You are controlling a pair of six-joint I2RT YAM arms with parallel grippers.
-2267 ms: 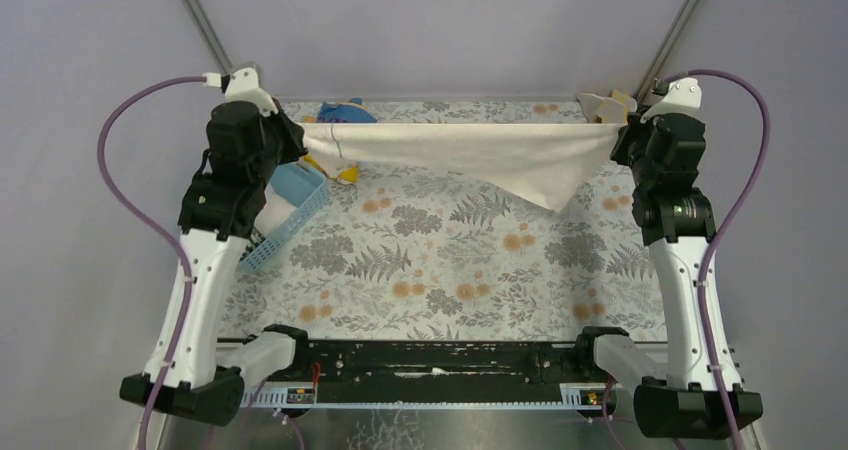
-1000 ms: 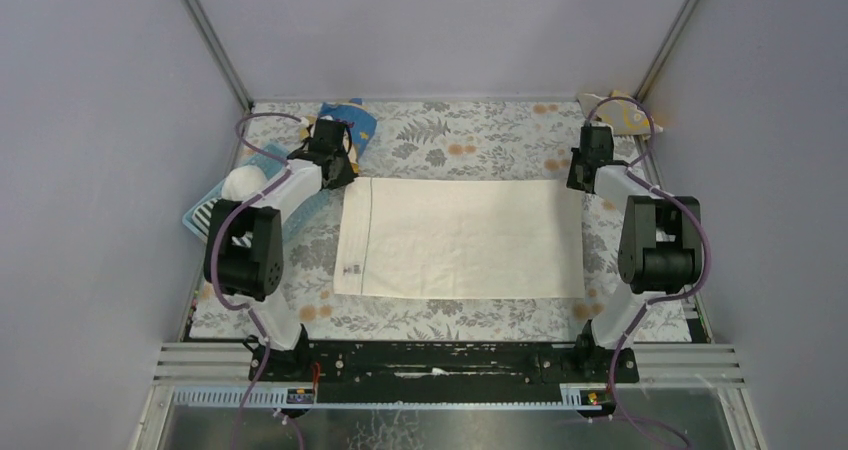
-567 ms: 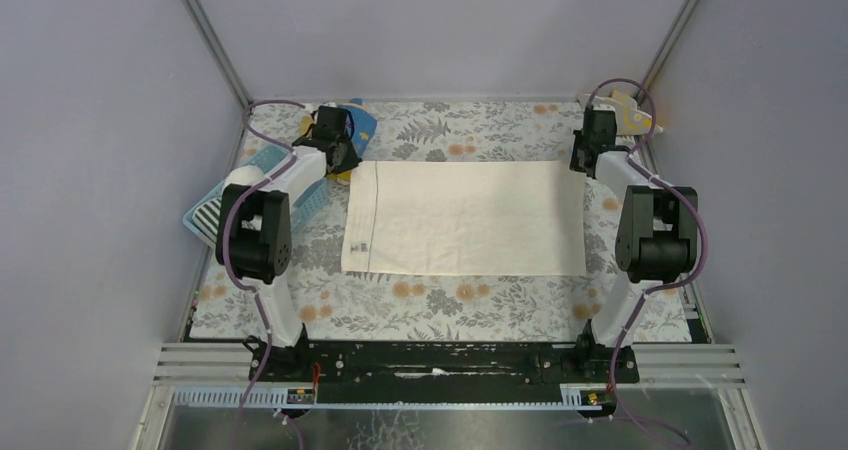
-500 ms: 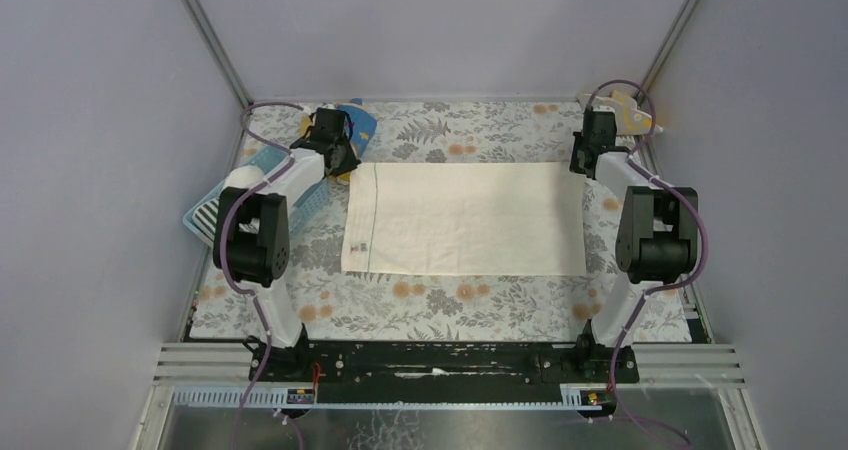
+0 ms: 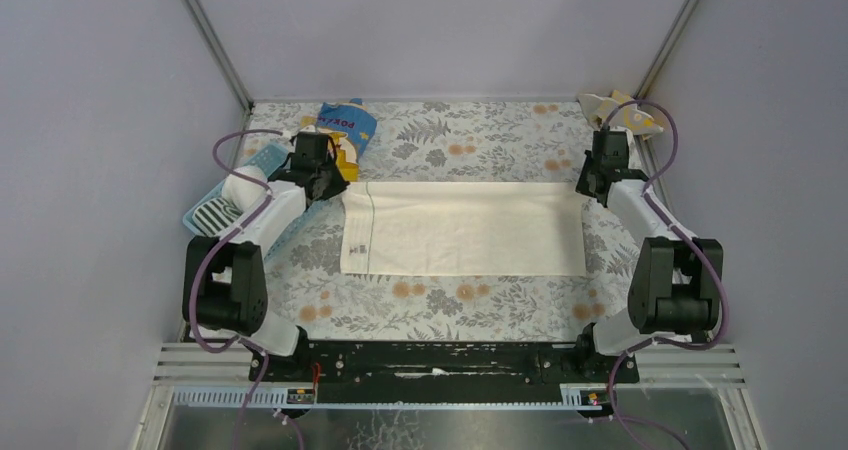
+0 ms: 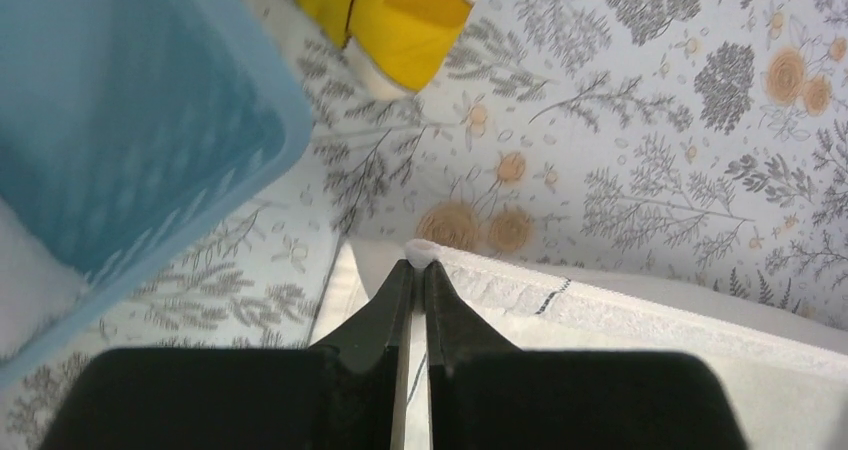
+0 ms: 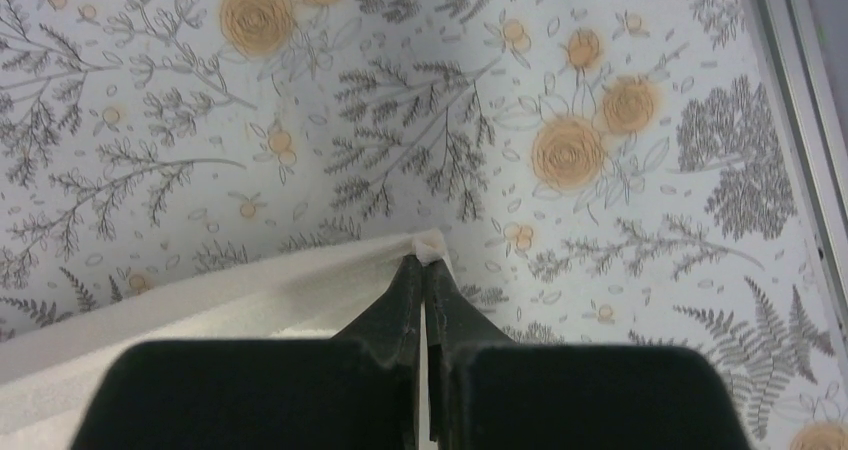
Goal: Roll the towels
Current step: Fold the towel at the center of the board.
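Pulled nearer, towel (image 5: 465, 230) lies left-right; left fingers (image 6: 385, 305), right fingers (image 7: 400, 295) pinching far corners.

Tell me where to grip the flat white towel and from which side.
Take the towel by its far corners, from above at each end. It lies flat and wide, so only corners can be pinched; the left gripper and right gripper hold them.
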